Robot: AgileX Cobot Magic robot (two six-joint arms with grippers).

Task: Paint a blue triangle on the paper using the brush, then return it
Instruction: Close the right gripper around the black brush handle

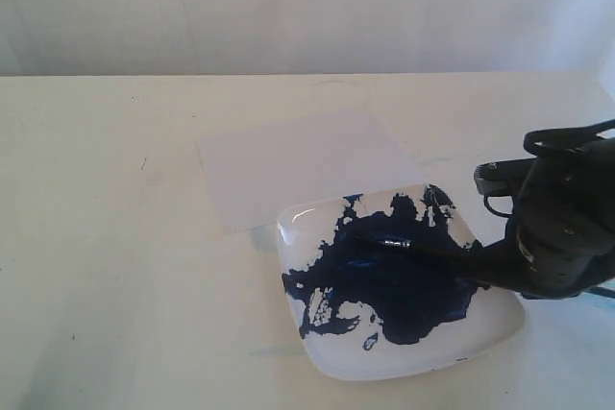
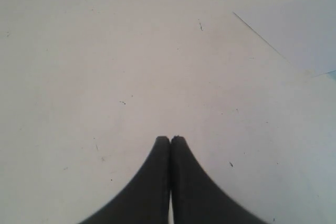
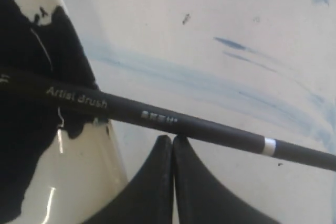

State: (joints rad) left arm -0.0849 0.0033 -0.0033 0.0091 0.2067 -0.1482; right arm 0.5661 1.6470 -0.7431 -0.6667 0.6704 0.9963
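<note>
Right end effector (image 3: 172, 139): jaws pressed together, holding nothing, tips just beside the long black-handled paintbrush (image 3: 157, 116). Brush lies across white square plate (image 1: 432, 357), bristles in dark-blue paint pool (image 1: 404, 285). Pale rectangular paper sheet (image 1: 298, 160) blank. Advice: open the jaws, straddle the handle squarely, then close.

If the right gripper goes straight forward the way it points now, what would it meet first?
Probably the brush handle, which crosses just ahead of the shut tips of the right gripper, with the table beyond. Depth is unclear, so the tips might pass over it.
</note>
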